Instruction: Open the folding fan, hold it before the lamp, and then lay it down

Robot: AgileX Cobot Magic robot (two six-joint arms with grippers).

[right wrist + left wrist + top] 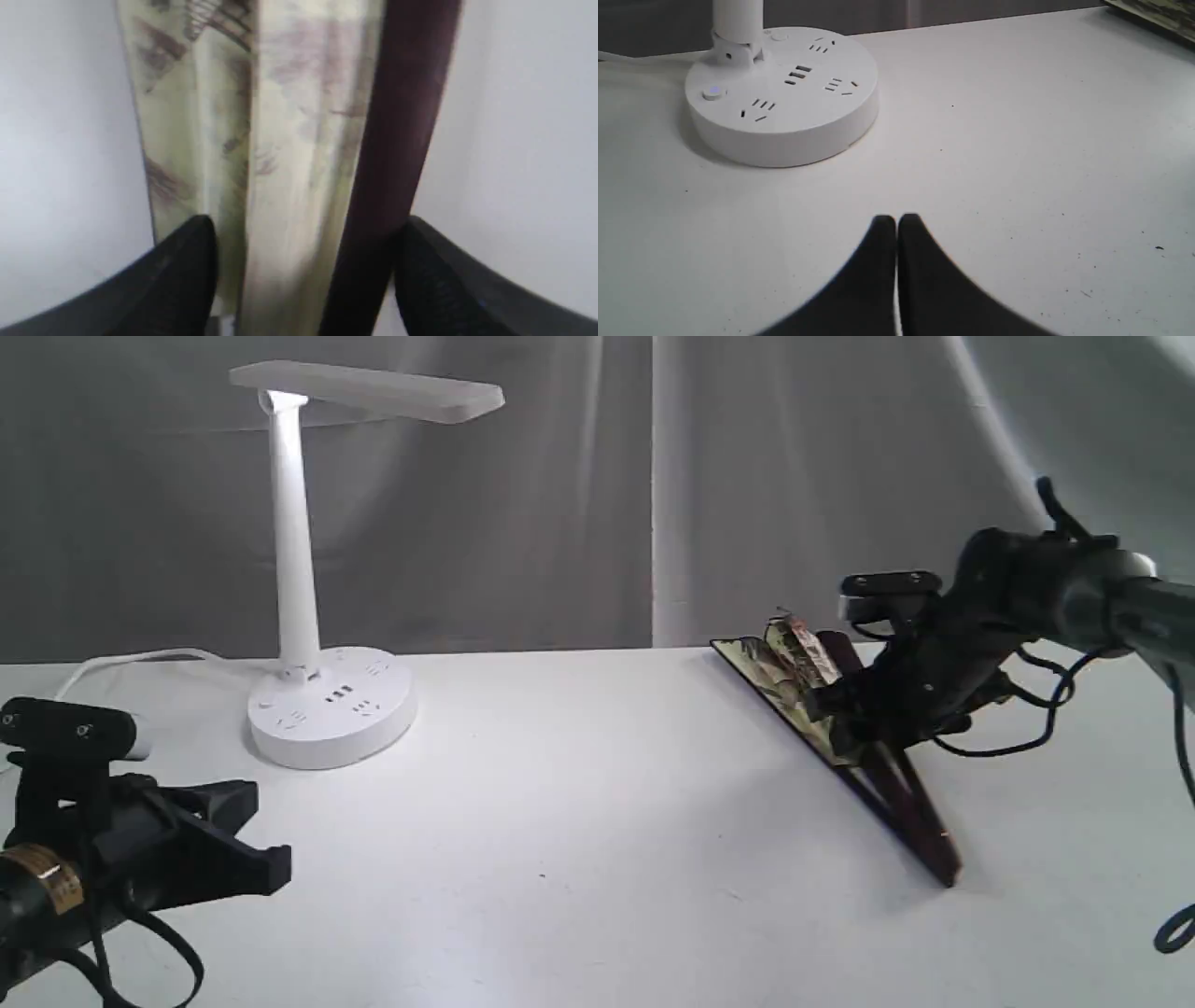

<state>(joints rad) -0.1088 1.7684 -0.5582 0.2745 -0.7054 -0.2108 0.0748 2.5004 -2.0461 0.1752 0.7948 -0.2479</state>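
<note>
Two black hands show. The right hand [306, 228], not yet gripping, has the slightly spread, cream-leaved, maroon-ribbed paper folding fan [892, 784] between wide-set fingers, low over the white desk [579, 821], well apart from the white plastic desk lamp [294, 551]. The left hand [896, 219] is pinched together, empty.

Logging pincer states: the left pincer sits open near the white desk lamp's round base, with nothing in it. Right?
Not open: the left wrist view shows the left pincer shut, fingertips together, empty, near the round base of the white plastic desk lamp.
</note>
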